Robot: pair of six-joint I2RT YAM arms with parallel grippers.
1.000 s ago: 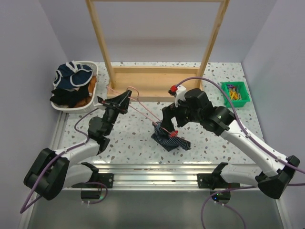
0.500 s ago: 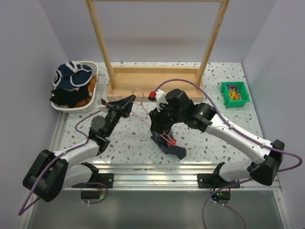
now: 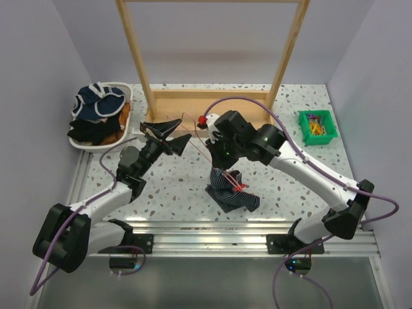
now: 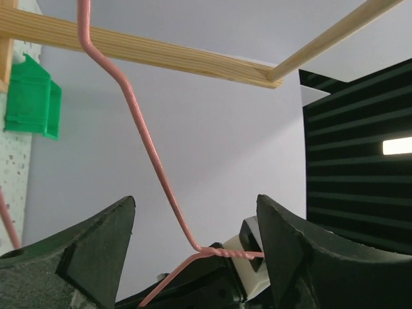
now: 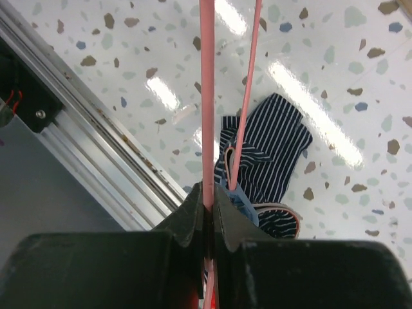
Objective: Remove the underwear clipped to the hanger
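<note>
Nothing freed yet.
Right gripper pinches the hanger wire, left gripper spread, gripping nothing; the underwear lies mid-table toward the near edge, apparently still in the red clip.

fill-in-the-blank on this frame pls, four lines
The right tool is ____ on the pink hanger.
The left tool stands ____, the hanger's wire running between its fingers.
A ____ clip sits on the striped underwear.
The clothes basket sits on the robot's ____ side.
Missing: shut; open; red; left.
</note>
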